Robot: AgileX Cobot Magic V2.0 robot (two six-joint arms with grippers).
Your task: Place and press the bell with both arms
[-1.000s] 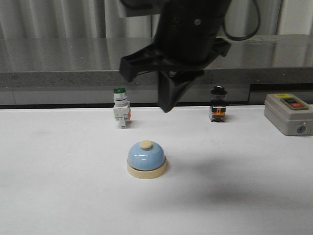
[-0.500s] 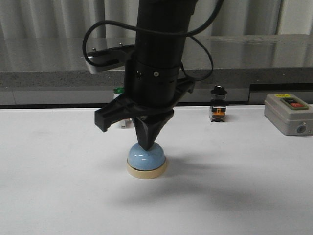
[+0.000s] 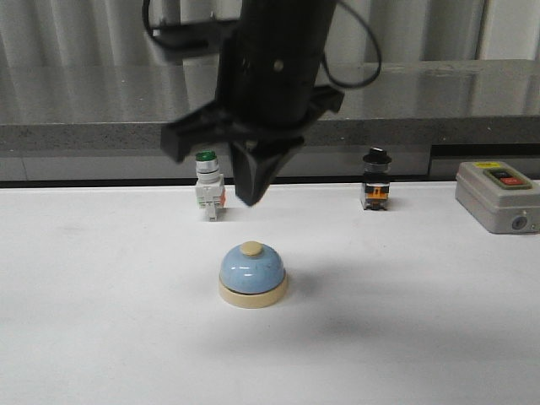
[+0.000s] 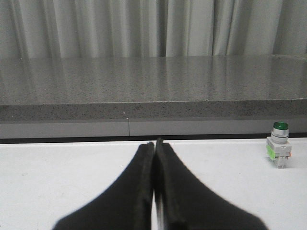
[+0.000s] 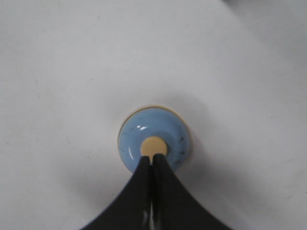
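The light-blue bell with a cream base and cream button stands upright on the white table, near the middle. My right gripper hangs point-down above it, shut and empty, with a clear gap between its tip and the button. In the right wrist view the shut gripper lines up with the bell's cream button. My left gripper is shut and empty, over the white table. It does not show in the front view.
A green-capped white switch stands behind the bell on the left and also shows in the left wrist view. A black-capped switch stands back right. A grey box with a red button sits at the far right. A grey ledge runs behind.
My right gripper came down onto the bell's button a moment ago and has since lifted off it. The bell has not moved.
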